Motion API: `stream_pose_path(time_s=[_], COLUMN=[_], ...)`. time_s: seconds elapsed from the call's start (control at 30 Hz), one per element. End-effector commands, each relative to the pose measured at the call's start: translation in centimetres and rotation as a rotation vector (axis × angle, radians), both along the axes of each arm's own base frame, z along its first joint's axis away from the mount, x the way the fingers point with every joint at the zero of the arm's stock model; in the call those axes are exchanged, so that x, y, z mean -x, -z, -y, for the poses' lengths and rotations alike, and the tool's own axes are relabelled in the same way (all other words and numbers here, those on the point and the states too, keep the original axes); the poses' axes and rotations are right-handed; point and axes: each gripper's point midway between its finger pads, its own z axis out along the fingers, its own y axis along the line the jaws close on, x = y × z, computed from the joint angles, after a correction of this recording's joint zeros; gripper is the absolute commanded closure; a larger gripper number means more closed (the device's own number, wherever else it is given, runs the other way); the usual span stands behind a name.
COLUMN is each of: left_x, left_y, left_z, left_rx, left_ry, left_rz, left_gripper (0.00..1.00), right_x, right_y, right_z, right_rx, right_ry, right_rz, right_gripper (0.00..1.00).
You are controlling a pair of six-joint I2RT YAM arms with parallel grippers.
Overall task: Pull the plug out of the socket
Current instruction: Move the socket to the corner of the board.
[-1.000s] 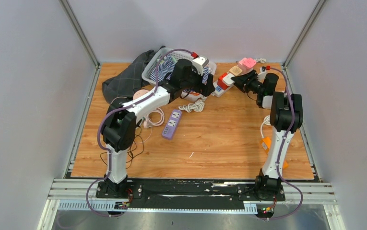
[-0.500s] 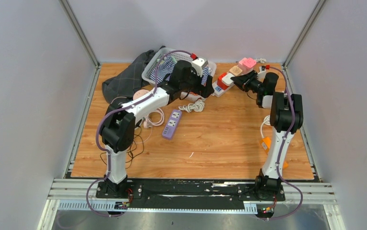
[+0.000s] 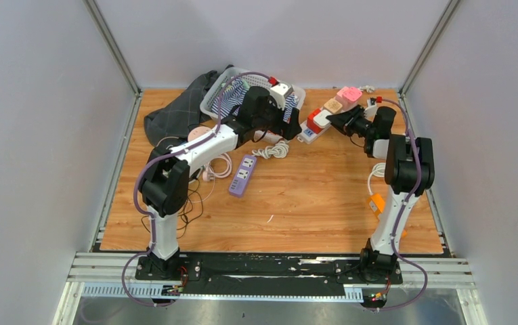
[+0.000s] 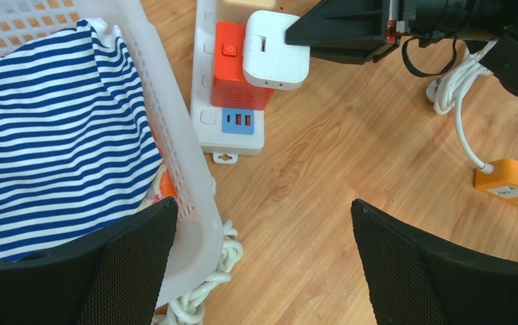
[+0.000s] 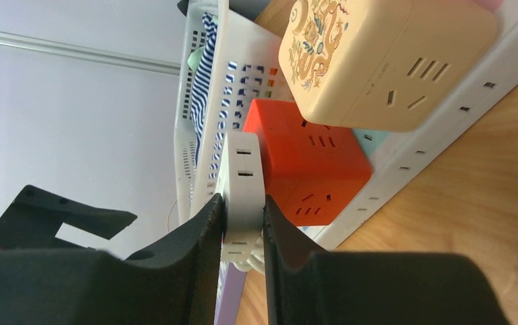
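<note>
Grasp made, pull left: the right gripper [image 5: 244,206] has its jaws clamped on the white plug [image 5: 241,162], seemingly seated in the red adapter, upper centre of the top view; the left gripper [image 4: 263,206] hangs nearby, jaws wide apart.

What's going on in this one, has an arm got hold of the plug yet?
The right gripper is shut on the white plug, which sits on top of the red adapter on the white power strip at the far side of the table. The plug does not look pulled out yet. The left gripper hangs open above the strip's end, next to the laundry basket, holding nothing.
</note>
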Motion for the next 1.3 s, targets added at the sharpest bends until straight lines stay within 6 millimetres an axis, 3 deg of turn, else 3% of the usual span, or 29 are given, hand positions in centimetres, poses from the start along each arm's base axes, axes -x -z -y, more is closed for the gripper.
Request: stream_pose_path(time_s=[0.0,0.23,0.43,0.87,1.03,1.13,1.27], left_x=[0.8,1.5,2.5,7.9,9.9,10.7,11.2], left_y=[-1.8,-1.9,-2.1,-1.9,-2.0,-2.0,-1.7], left_z=[-0.1,0.1,0.7,2.0,1.2,0.8,0.7], left_rx=[0.017,0.025,0.025,-0.006,0.043,0.057,0.06], left_ry=[0.031,0.072,0.114,0.22,0.218,0.216,0.217], left_rz=[0.033,0.031,0.039,0.089,0.09,0.091,0.076], left_gripper=[0.0,0.0,0.0,0.0,0.0,0.0,0.0], right_x=[2.9,6.4,10.1,19.1,21.2,21.4,21.1], right_y=[1.0,1.5,1.9,3.4,3.1,2.7,1.7], right_z=[0.1,0.7,0.2,-1.4,-1.8,-1.8,-1.6], right_rx=[0.025,0.007,0.004,0.082,0.092,0.112,0.124], right_ry=[-0.06,-0.101,-0.184,-0.352,-0.399,-0.41,-0.406], right_rz=[-0.031,-0.063,-0.09,-0.2,-0.201,-0.182,-0.148], right_gripper=[0.93,0.94,0.94,0.9,0.72,0.53,0.38])
